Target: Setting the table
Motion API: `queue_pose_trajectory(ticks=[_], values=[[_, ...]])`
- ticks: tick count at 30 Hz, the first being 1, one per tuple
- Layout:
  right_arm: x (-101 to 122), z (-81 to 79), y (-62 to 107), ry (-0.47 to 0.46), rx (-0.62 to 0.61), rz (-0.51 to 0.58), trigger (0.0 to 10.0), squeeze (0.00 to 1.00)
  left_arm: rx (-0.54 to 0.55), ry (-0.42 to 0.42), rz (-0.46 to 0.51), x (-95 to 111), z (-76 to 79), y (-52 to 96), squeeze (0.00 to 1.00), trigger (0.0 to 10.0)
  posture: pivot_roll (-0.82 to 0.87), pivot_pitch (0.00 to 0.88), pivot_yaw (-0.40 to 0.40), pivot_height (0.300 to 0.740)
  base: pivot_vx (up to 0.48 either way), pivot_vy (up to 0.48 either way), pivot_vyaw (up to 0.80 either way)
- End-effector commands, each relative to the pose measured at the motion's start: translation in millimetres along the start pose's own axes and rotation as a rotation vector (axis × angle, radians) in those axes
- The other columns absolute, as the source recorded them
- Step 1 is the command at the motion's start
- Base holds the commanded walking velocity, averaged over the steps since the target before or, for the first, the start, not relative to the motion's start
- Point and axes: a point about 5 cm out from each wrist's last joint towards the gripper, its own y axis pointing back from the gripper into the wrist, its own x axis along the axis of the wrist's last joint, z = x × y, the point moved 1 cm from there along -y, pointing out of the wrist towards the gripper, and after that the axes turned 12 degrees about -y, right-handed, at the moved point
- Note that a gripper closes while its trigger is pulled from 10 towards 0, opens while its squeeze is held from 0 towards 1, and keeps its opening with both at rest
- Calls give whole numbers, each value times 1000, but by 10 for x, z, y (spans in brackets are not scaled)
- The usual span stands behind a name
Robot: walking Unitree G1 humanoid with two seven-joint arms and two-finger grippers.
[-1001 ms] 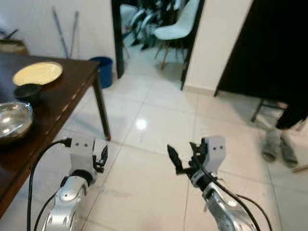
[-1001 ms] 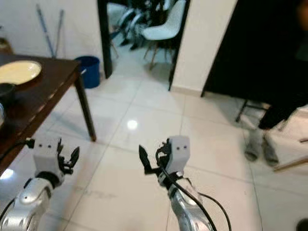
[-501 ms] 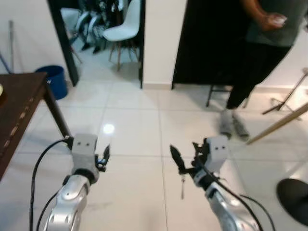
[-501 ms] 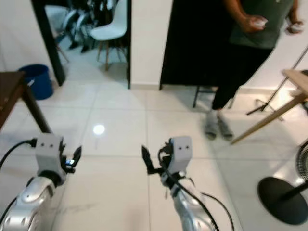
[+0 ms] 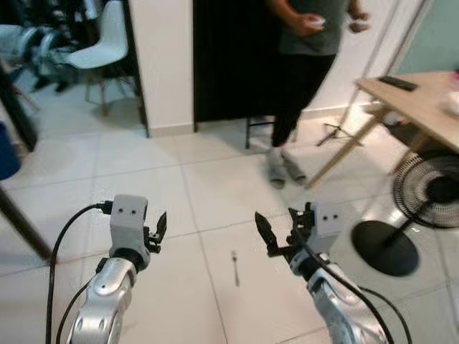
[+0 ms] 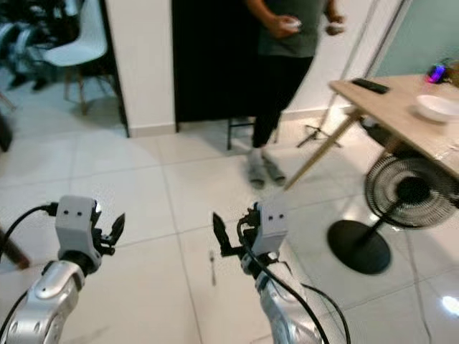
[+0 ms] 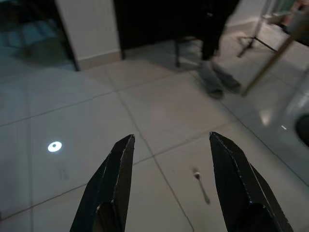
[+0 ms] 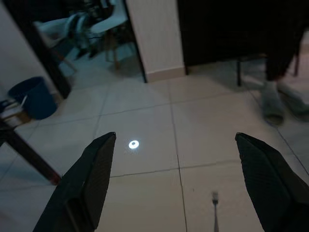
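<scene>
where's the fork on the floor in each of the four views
Left eye view: fork on the tile between the two grippers.
Right eye view: fork, left of the right gripper.
Left wrist view: fork.
Right wrist view: fork.
Shared landmark: the person's grey slippers.

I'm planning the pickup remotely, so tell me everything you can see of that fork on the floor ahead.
The fork is small, slim and grey, metal by its look. It lies flat on the pale glossy floor tiles, between the two raised grippers and a little ahead of them. In the right wrist view its tines point away from the robot, towards the person's feet, with the handle running back towards the robot. It lies alone: nothing touches it but the tile, and neither gripper is near contact.
</scene>
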Motion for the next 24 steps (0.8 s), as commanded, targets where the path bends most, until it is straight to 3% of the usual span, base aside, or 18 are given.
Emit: queue_pose_trajectory(ticks=[1,24], values=[[-34,18,12,6,-7,-16,10000,0,-1,3,-18,-39,8,12,0,10000,-35,0,55,740,0,0,-775],[-37,21,17,5,-7,-20,10000,0,5,16,-18,-30,20,11,0,10000,-34,0,50,740,0,0,-776]])
